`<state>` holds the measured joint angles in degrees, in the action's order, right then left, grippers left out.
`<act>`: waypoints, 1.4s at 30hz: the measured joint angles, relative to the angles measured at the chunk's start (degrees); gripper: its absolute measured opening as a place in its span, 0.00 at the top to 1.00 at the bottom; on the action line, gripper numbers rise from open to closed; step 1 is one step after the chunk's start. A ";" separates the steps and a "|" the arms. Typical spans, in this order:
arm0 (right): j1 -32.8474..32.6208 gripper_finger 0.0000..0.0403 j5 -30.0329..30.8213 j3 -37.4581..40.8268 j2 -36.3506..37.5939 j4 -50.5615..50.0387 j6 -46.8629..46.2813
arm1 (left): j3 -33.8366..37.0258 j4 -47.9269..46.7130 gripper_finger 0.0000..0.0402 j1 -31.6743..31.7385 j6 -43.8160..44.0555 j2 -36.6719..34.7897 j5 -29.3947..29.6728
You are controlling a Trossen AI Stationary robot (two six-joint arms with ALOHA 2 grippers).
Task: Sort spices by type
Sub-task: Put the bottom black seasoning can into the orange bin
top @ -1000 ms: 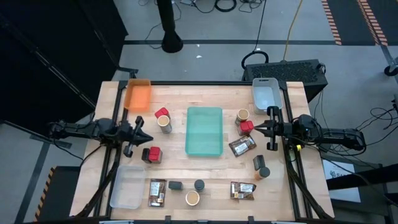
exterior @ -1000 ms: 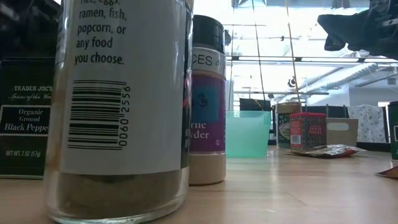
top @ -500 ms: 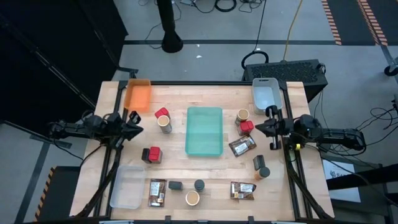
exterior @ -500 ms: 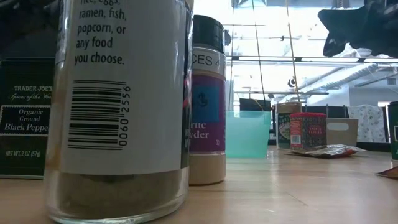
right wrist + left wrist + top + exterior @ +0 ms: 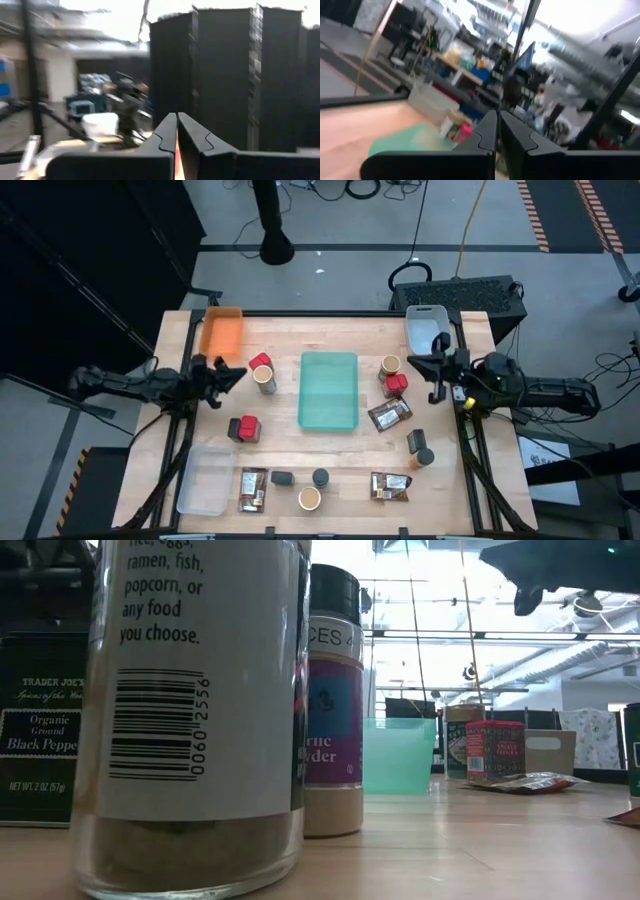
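Observation:
The spices stand scattered on the wooden table around a teal tray (image 5: 329,390): red boxes (image 5: 260,362) (image 5: 247,427) (image 5: 397,383), tan jars (image 5: 265,378) (image 5: 390,364) (image 5: 309,498), dark packets (image 5: 253,489) (image 5: 389,415) (image 5: 390,486) and small black jars (image 5: 320,477) (image 5: 414,440). My left gripper (image 5: 238,372) (image 5: 497,117) hovers shut at the table's left side, holding nothing, its tips near a red box and a tan jar. My right gripper (image 5: 410,360) (image 5: 176,120) hovers shut at the right side, holding nothing, close to another tan jar and red box. Both point toward the table's middle, slightly upward.
An orange tray (image 5: 222,332) sits at the far left corner, a pale blue bin (image 5: 427,330) at the far right, a clear bin (image 5: 204,479) at the near left. In the low view a big labelled jar (image 5: 190,710) and a second jar (image 5: 333,700) fill the foreground.
Both grippers have risen and swung toward the table's far edge, rolling about their own line and tipping upward; the right one has climbed toward the top of the low view. Both have stayed shut. No spice has moved.

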<state>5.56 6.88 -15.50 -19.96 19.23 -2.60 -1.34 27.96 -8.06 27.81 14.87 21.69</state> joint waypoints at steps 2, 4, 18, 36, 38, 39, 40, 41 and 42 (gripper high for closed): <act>0.00 1.00 2.30 -3.08 -2.61 -4.40 -0.84 | -2.27 0.19 0.94 -1.11 0.24 4.98 -0.26; 0.02 1.00 3.58 -5.98 -4.76 -7.87 -1.88 | -5.22 0.10 0.94 -2.31 -0.20 9.40 -0.54; 0.11 1.00 3.88 -11.42 -6.67 -17.44 -4.09 | -30.38 -29.94 0.94 -10.75 4.69 25.68 -8.87; 0.11 1.00 3.86 -11.42 -6.71 -17.29 -4.08 | -45.48 -52.38 0.95 -22.71 7.73 46.41 -14.98; 0.11 1.00 3.88 -11.42 -6.74 -17.31 -4.10 | -45.47 -49.84 0.94 -23.28 7.63 49.93 -15.70; 0.11 1.00 3.86 -11.42 -6.74 -17.29 -4.10 | -45.48 -47.82 0.94 -23.25 7.42 51.52 -15.76; 0.11 1.00 3.88 -11.42 -6.74 -17.31 -4.06 | -45.64 -46.74 0.94 -23.19 6.49 52.91 -16.34; 0.11 1.00 3.88 -11.42 -6.74 -17.29 -4.06 | -45.96 -46.64 0.94 -23.15 5.35 54.17 -16.77; 0.11 1.00 3.88 -11.42 -6.74 -17.30 -4.06 | -46.35 -46.71 0.94 -23.14 4.38 55.28 -16.84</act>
<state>5.67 10.76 -26.92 -26.70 1.93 -6.66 -47.69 -18.75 -31.20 32.19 70.15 4.85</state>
